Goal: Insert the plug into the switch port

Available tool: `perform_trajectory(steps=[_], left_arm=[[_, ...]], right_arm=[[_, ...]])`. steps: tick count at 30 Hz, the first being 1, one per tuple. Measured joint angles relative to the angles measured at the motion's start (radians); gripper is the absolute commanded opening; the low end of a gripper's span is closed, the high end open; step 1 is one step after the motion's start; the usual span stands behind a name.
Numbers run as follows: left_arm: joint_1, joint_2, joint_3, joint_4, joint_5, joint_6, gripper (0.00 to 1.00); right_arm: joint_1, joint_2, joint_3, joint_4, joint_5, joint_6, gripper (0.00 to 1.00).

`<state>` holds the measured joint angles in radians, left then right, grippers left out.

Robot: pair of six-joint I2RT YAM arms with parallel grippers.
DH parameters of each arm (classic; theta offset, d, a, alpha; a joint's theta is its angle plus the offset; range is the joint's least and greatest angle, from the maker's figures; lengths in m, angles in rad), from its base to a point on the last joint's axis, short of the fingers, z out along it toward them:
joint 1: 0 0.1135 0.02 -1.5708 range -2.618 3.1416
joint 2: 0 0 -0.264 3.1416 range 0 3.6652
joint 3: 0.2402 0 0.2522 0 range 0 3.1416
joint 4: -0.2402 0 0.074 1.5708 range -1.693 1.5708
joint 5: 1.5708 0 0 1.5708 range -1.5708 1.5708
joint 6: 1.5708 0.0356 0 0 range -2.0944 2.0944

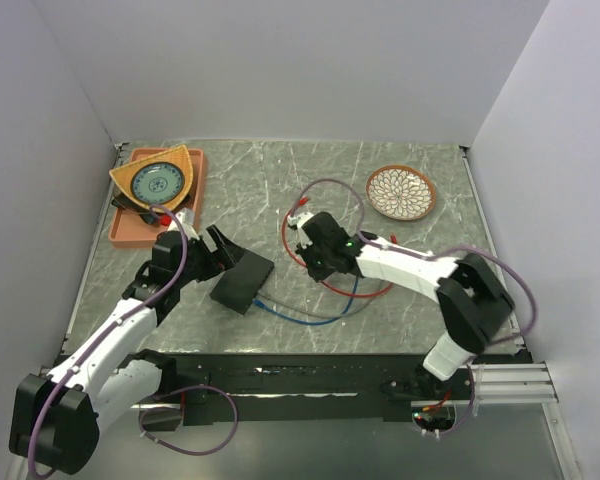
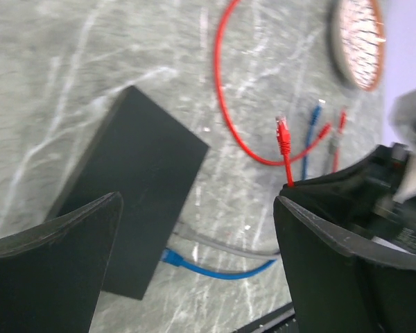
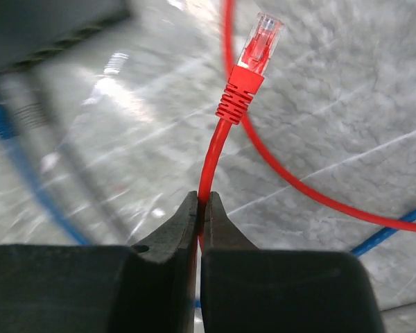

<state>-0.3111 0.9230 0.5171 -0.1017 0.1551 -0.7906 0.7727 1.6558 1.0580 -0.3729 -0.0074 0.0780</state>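
Right gripper (image 3: 200, 205) pinched tight on red cable (image 3: 211, 159) just below its clear plug (image 3: 262, 41), left gripper (image 2: 195, 201) spread wide over black switch (image 2: 135, 173), middle of worktop (image 1: 280, 165).

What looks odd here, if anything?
The right gripper pinches the red cable below the plug, not the plug itself, so it stands free and may flex. The switch lies diagonal.

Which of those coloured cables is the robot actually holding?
The red cable, pinched in the right gripper just below its plug. The blue cable and grey cable lie ungripped beside the black box.
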Motion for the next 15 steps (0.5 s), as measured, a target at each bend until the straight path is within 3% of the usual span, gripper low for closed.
perform_trajectory(steps=[5,11,15], left_arm=[[0.000,-0.017,-0.051,0.108,0.084,-0.020,0.96],[0.000,-0.024,-0.098,0.258,0.193,-0.049,0.98],[0.000,0.006,-0.108,0.373,0.282,-0.088,0.91]], right_arm=[[0.008,-0.154,-0.052,0.064,-0.100,-0.049,0.00],[0.055,-0.189,-0.061,0.112,-0.183,-0.093,0.00],[0.101,-0.190,-0.064,0.116,-0.225,-0.115,0.00]])
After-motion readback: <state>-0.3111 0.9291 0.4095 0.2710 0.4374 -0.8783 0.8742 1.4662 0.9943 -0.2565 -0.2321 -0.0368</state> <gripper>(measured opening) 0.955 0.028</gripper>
